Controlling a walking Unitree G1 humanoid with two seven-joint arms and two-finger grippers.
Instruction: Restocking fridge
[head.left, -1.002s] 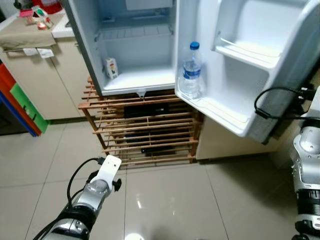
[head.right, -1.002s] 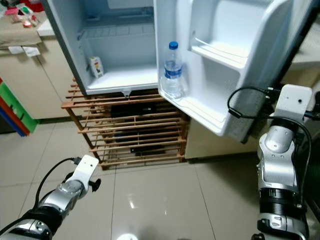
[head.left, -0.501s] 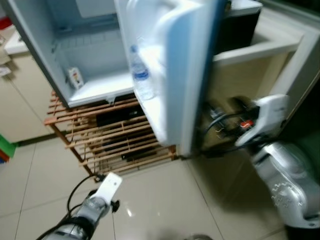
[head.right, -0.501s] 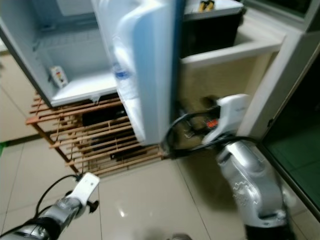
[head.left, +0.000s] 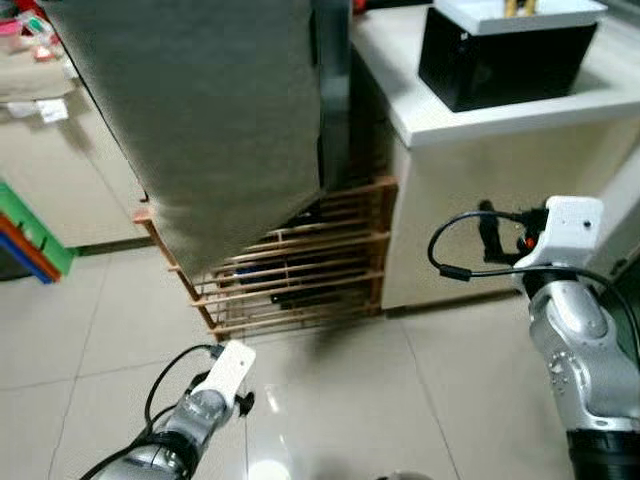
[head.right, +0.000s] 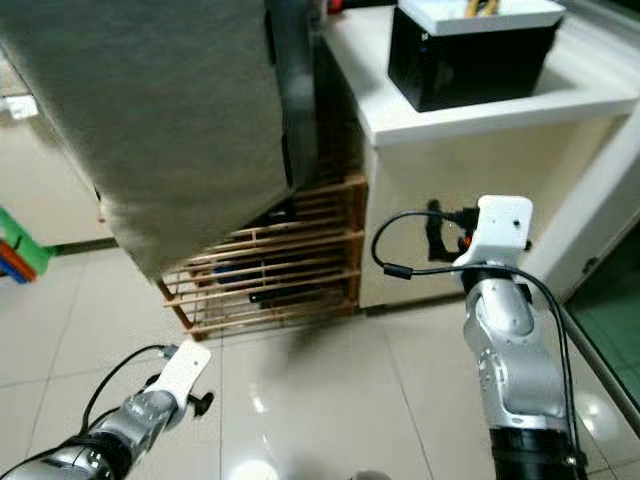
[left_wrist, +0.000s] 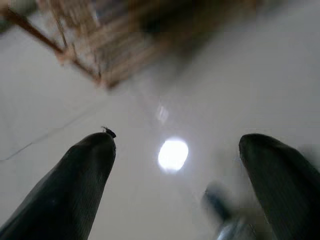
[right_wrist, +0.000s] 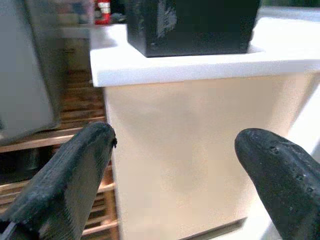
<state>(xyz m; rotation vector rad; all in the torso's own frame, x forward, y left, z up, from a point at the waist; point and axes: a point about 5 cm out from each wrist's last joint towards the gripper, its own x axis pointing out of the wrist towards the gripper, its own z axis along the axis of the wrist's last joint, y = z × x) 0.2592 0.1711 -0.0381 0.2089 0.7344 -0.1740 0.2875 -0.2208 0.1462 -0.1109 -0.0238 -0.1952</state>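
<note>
The fridge door shows its grey outer face and covers the fridge's inside; a dark gap runs along its right edge. The bottle and the carton are hidden behind it. My right arm is raised at the right, apart from the door, and points toward the counter front. My right gripper is open with nothing between its fingers. My left arm hangs low over the floor tiles. My left gripper is open and holds nothing.
A wooden slat rack with dark items stands under the fridge. To its right a white counter carries a black box. A beige cabinet and coloured panels stand at the left. Glossy floor tiles lie in front.
The fridge door has swung from wide open to partly open, hiding the bottle and shelves. My right arm, behind the door half a second ago, now stands apart from it. The camera has shifted.
</note>
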